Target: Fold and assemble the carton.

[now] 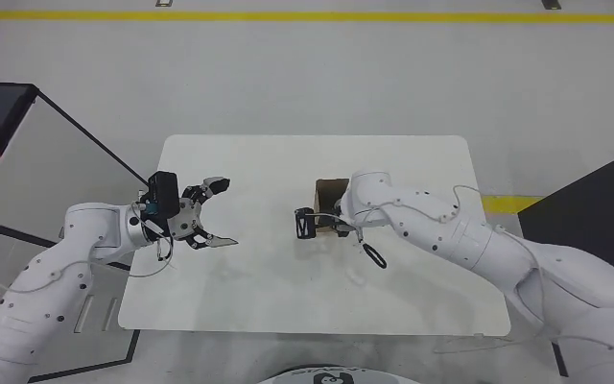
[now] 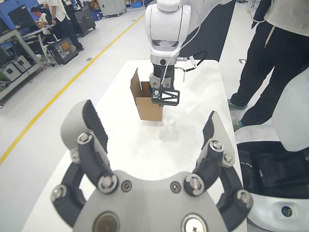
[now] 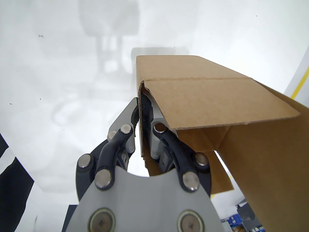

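The carton [image 1: 332, 192] stands upright on the worktop [image 1: 288, 288], right of the worktop's middle, with one top flap raised and another bent across the opening. The right gripper [image 3: 142, 105] has its fingers closed on one carton wall, one finger inside and one outside. The left gripper [image 1: 226, 211] hangs over the worktop's left half, well apart from the carton, fingers spread wide and holding nothing. We judge the flap-folding step to be in hand: the next move calls for opening the right gripper while we keep the left gripper where it is.
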`<act>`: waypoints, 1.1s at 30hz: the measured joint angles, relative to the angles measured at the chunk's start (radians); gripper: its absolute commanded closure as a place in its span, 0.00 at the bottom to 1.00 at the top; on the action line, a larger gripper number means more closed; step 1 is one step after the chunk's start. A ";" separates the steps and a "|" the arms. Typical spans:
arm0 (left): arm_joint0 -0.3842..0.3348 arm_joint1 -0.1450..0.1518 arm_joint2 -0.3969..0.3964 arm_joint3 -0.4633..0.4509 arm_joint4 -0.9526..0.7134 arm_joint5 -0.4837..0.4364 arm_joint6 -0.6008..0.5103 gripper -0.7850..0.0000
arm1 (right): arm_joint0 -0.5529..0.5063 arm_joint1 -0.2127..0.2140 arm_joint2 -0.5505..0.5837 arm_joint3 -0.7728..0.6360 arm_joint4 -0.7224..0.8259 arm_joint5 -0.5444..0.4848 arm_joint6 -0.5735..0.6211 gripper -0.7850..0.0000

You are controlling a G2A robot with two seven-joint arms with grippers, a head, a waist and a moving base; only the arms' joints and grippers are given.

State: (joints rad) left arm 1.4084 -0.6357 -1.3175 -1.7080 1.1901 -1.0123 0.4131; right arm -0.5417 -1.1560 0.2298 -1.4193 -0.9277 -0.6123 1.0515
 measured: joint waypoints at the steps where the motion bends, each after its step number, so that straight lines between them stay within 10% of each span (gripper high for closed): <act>1: 0.000 0.000 0.000 0.000 0.000 0.000 0.000 0.00 | -0.002 -0.001 0.001 0.001 -0.006 -0.001 -0.002 1.00; 14: 0.000 0.000 0.000 0.000 0.000 0.000 0.000 0.00 | -0.035 -0.020 0.015 0.027 -0.037 -0.018 -0.010 1.00; 33: 0.000 0.000 0.000 0.000 0.000 0.000 0.000 0.00 | -0.086 -0.006 0.086 -0.019 -0.055 0.003 -0.005 0.62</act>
State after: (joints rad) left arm 1.4084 -0.6357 -1.3175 -1.7080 1.1900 -1.0123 0.4131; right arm -0.6272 -1.1625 0.3159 -1.4382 -0.9826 -0.6093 1.0464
